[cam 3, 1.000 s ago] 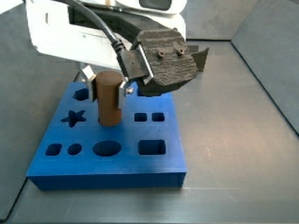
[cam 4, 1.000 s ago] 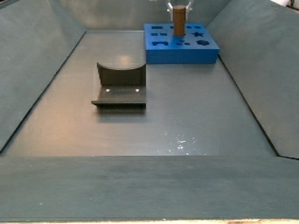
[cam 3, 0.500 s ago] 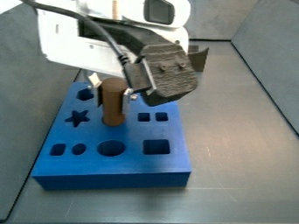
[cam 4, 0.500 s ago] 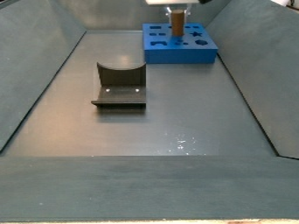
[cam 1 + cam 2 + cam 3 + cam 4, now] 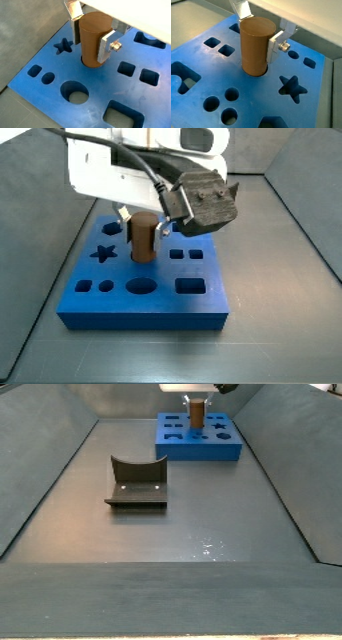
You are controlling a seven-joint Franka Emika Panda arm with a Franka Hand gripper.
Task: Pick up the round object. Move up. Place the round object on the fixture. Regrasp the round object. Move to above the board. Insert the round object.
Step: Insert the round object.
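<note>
Short brown wooden cylinder peg, upright between the gripper fingers, lower end meeting a hole in the thick blue slotted board, star cut-out at its 9 o'clock; dark notched fixture standing well apart.

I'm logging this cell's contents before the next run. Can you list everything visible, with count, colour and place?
round object: one, brown cylinder peg, upright between the gripper's fingers, its lower end at a hole in the board.
board: one, blue slab with star, round and square cut-outs, lying on the floor at the far end in a side view.
fixture: one, dark L-shaped bracket on a base plate, standing on the floor apart from the board, nothing on it.
floor: grey, with grey walls around.
gripper: one, silver finger plates closed on the round object, directly over the board; white and black arm body above it in a side view.
</note>
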